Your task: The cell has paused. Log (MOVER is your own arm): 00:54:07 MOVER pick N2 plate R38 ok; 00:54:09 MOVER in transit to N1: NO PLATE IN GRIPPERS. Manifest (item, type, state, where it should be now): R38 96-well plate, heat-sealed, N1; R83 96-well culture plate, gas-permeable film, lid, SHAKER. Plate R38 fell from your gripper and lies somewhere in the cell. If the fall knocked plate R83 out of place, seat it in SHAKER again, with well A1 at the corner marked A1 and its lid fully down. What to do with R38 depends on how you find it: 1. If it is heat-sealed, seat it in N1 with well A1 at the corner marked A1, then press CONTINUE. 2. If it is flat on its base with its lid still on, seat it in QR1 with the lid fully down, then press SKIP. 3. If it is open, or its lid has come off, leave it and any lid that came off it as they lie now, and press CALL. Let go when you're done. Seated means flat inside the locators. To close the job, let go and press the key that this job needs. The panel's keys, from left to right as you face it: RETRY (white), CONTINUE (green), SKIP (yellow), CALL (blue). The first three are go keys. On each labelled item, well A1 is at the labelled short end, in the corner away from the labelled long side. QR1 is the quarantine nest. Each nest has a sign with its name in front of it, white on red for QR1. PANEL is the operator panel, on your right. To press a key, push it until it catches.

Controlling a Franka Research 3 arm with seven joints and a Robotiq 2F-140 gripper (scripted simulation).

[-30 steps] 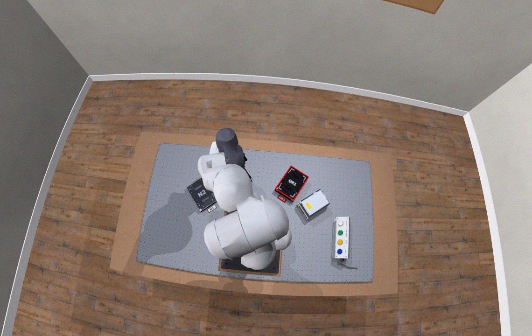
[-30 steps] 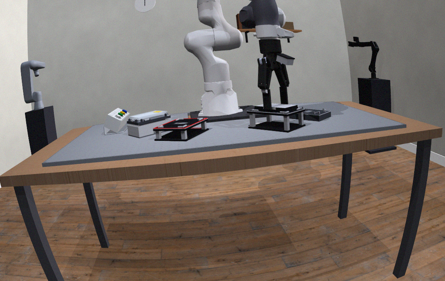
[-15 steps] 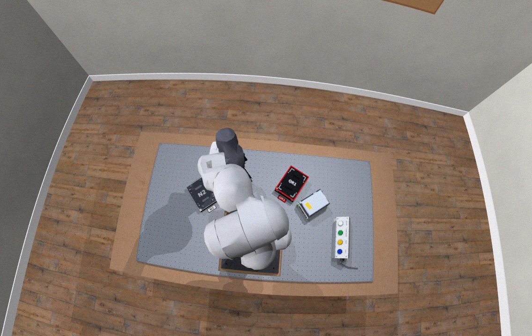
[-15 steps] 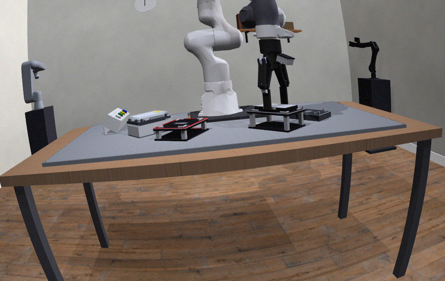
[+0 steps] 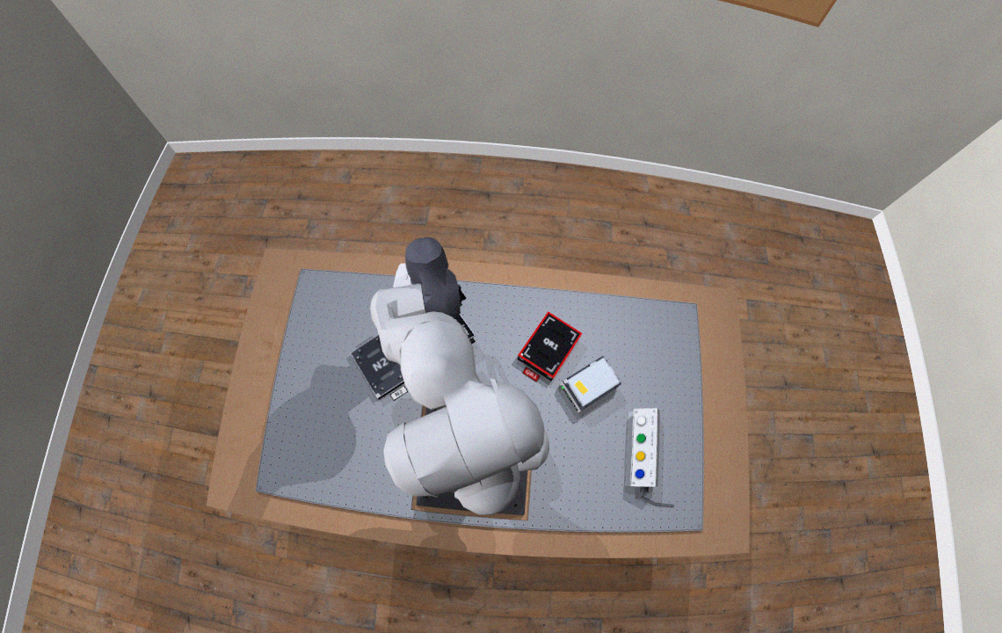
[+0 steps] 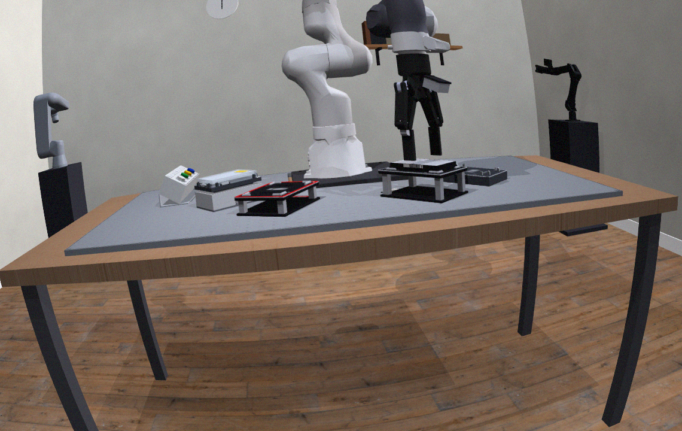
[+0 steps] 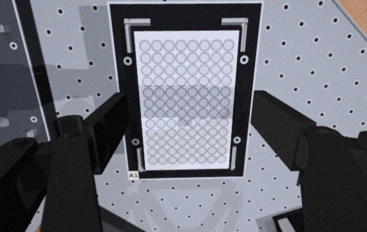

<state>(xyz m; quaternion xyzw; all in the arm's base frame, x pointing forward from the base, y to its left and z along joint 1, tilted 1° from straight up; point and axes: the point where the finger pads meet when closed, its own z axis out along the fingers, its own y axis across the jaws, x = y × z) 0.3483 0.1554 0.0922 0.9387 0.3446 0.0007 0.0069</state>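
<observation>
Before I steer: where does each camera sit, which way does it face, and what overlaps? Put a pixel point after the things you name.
Top: high overhead, looking down at the table (image 5: 241, 440) (image 6: 306, 254); the arm (image 5: 441, 361) (image 6: 327, 107) covers much of its middle.
Exterior: across the table from the arm's base, facing it; arm and open pincer (image 6: 422, 156) (image 7: 190, 107) show.
Wrist: on the arm, looking down between the pincer's fingers at the plate (image 6: 426, 164) (image 7: 187, 100).
Top and exterior share QR1 (image 5: 557, 355) (image 6: 279, 190) and the panel (image 5: 650, 447) (image 6: 173, 180); exterior and wrist share the plate.

Red-edged black nest (image 5: 528, 352) (image 6: 244, 199)
</observation>
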